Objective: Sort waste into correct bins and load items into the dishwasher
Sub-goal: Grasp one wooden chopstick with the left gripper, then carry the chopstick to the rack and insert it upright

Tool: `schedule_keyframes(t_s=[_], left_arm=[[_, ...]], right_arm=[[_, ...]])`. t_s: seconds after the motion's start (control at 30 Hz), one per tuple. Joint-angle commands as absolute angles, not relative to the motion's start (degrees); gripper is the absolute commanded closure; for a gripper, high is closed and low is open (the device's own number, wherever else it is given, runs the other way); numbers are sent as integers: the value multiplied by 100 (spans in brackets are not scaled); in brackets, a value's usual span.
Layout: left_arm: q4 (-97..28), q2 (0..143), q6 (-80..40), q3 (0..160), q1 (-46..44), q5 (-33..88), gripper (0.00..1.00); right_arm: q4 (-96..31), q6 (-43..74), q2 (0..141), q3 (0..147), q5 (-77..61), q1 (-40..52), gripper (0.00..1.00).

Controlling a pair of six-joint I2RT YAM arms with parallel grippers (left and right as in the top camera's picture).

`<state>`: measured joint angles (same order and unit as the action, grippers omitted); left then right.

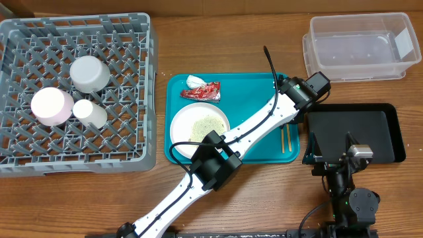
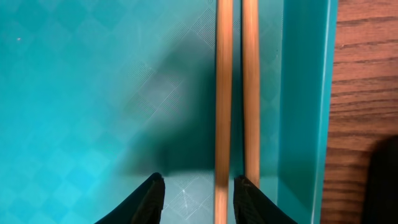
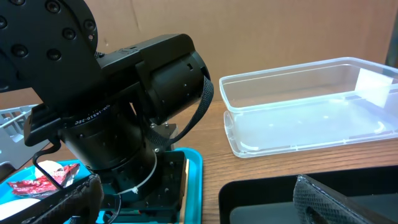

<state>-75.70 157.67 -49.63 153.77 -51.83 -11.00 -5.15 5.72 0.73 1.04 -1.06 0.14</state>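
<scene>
The two wooden chopsticks (image 1: 285, 139) lie side by side along the right rim of the teal tray (image 1: 251, 89). My left gripper (image 1: 291, 111) points down over them and is open. In the left wrist view one chopstick (image 2: 222, 93) runs between its fingertips (image 2: 198, 182), and the other (image 2: 251, 93) passes by the right finger. The white plate (image 1: 180, 132) holds rice scraps (image 1: 206, 125). The red wrapper (image 1: 201, 91) and the white tissue (image 1: 193, 80) lie behind it. My right gripper (image 1: 330, 143) is open and empty over the black tray (image 1: 386, 132).
The grey dish rack (image 1: 39, 162) at the left holds two bowls (image 1: 89, 71) (image 1: 51, 106) and a cup (image 1: 89, 112). The clear tub (image 1: 357, 46) stands at the back right, empty. In the right wrist view the left arm's wrist (image 3: 124, 106) fills the left side.
</scene>
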Motion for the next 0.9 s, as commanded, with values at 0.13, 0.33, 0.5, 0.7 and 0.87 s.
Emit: schedule_keyframes(t_s=[0.13, 0.33, 0.5, 0.7, 0.87], left_arm=[[-7443, 15909, -5105, 15176, -5194, -1256, 62], [-7428, 15909, -5103, 14923, -5194, -1249, 63], [-7559, 15882, -5078, 14932, -5179, -1227, 82], [-7970, 15544, -4851, 15194, -5009, -1240, 96], [-8318, 14934, -3782, 15666, -4639, -1245, 96]], right_arm=[[-484, 532, 16, 45, -49, 36, 0], [-484, 532, 16, 45, -49, 36, 0], [-484, 532, 16, 45, -49, 36, 0], [-484, 532, 16, 45, -49, 36, 0], [-484, 532, 16, 45, -49, 36, 0]])
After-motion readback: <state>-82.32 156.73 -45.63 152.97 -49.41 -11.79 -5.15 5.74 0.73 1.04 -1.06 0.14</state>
